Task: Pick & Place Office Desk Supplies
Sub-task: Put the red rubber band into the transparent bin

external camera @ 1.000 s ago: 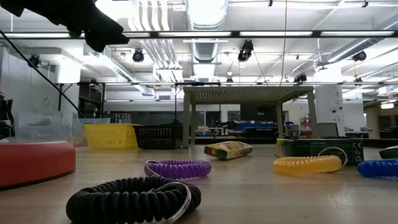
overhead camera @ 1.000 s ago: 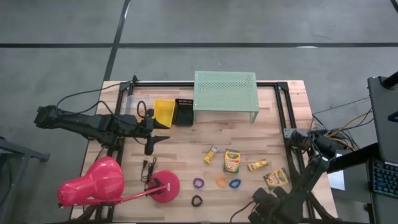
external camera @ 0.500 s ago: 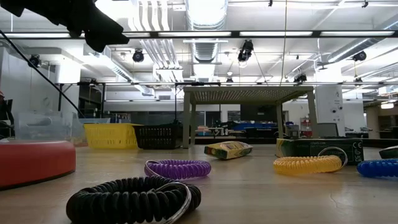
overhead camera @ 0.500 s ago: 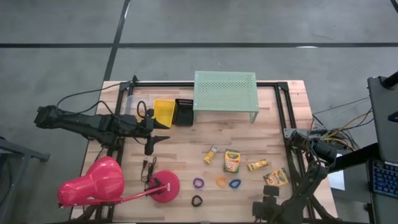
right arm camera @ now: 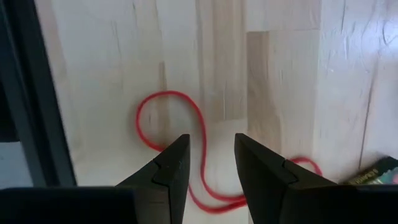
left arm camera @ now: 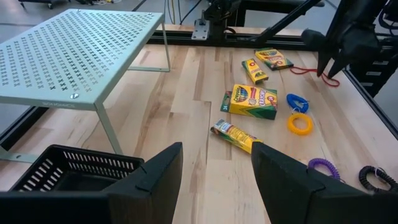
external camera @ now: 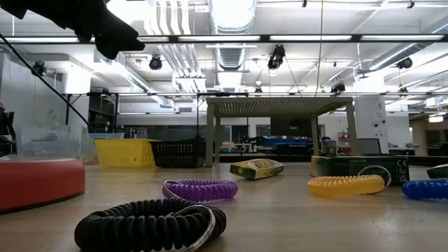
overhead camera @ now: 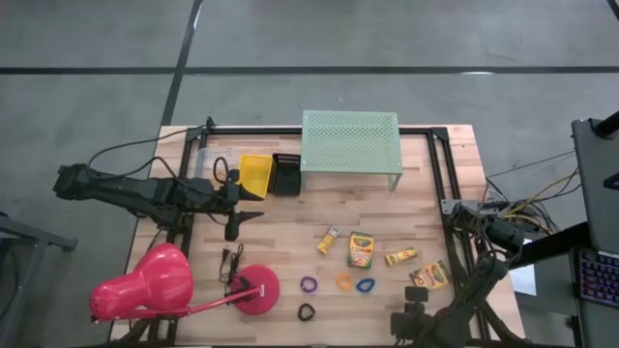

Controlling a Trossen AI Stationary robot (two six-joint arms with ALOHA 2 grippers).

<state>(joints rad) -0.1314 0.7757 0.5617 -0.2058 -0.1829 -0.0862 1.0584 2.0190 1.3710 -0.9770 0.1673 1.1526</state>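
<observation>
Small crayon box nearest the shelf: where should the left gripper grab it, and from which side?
Judging by its pose, take the small crayon box across its narrow width, midway along, from straight above. It lies flat and slanted, clear of the larger box, so the open left gripper must rotate to match.

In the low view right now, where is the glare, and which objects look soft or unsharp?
Low view: ceiling strip lights blow out to white; the near black coil loop looks soft, the purple coil loop sharper. Left wrist view: even light, with a soft shadow under the mint-green perforated shelf.
</observation>
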